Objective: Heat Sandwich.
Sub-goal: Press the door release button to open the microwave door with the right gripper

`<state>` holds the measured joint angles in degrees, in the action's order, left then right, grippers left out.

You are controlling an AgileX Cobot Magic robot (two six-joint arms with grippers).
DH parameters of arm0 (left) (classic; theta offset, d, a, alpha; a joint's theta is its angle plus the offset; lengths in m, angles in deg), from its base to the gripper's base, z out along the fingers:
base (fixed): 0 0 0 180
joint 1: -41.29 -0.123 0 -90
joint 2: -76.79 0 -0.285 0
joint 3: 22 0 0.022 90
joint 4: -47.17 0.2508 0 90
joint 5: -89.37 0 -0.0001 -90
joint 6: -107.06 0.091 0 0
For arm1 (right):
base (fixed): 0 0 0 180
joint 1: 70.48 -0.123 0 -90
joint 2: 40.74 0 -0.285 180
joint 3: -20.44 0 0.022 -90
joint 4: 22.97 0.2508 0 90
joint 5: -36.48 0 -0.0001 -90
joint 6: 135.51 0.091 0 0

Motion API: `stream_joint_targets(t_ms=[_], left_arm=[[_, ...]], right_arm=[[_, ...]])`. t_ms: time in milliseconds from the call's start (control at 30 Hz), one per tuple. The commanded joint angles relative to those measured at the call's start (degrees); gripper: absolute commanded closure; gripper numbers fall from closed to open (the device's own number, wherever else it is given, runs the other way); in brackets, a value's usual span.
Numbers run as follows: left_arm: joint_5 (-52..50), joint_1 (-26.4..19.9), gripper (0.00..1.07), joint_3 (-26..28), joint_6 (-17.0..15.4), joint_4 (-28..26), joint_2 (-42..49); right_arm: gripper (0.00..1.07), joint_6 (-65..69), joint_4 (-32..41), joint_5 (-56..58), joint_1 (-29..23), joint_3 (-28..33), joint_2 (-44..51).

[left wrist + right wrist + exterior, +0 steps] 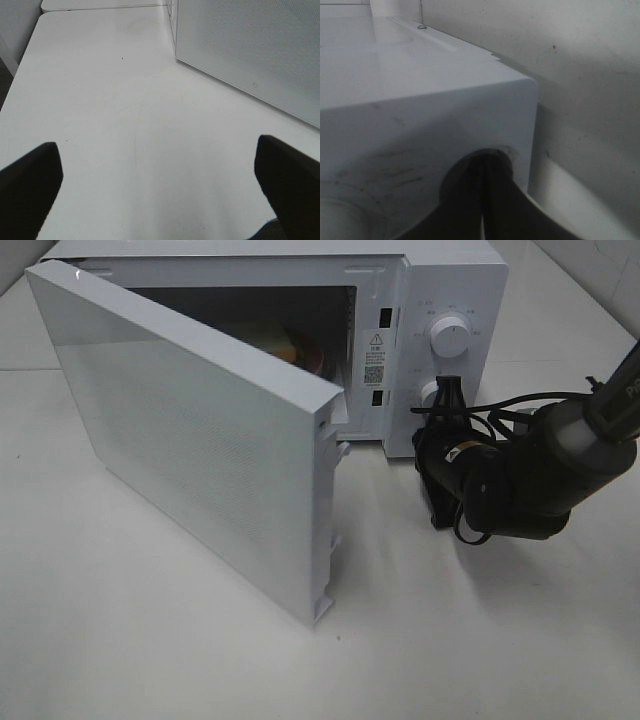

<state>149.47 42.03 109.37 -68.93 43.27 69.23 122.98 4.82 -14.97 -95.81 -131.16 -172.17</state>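
Observation:
The white microwave (440,290) stands at the back of the table with its door (200,430) swung partly open. Past the door's top edge, inside the cavity, a sliver of the sandwich (286,347) shows on a pink plate (317,363); the rest is hidden. My right gripper (442,398) is shut, its tips against the lower knob on the control panel. In the right wrist view the closed fingers (487,200) meet at the panel (420,120). My left gripper (160,185) hangs open over bare table beside the door (250,45), and it holds nothing.
The upper knob (448,338) sits above the right gripper. The open door reaches well out over the white table (150,640). The right arm (540,475) and its cables lie to the right of the microwave.

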Motion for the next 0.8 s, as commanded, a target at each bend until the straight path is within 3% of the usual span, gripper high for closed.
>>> stream_joint_targets(t_ms=[33, 467, 800], left_arm=[[-0.74, -0.11, 0.07, -0.29, 0.00, -0.06, 1.66], [-0.74, -0.11, 0.07, -0.29, 0.00, -0.06, 1.66], [-0.74, -0.11, 0.07, -0.29, 0.00, -0.06, 1.66]], right_arm=[[1.07, -0.86, -3.15, -16.04, 1.83, -5.96, -0.17], [1.07, -0.80, -3.44, -9.91, 1.78, -5.39, 0.69], [1.07, -2.35, -3.61, 4.64, 1.72, -2.18, 5.27]])
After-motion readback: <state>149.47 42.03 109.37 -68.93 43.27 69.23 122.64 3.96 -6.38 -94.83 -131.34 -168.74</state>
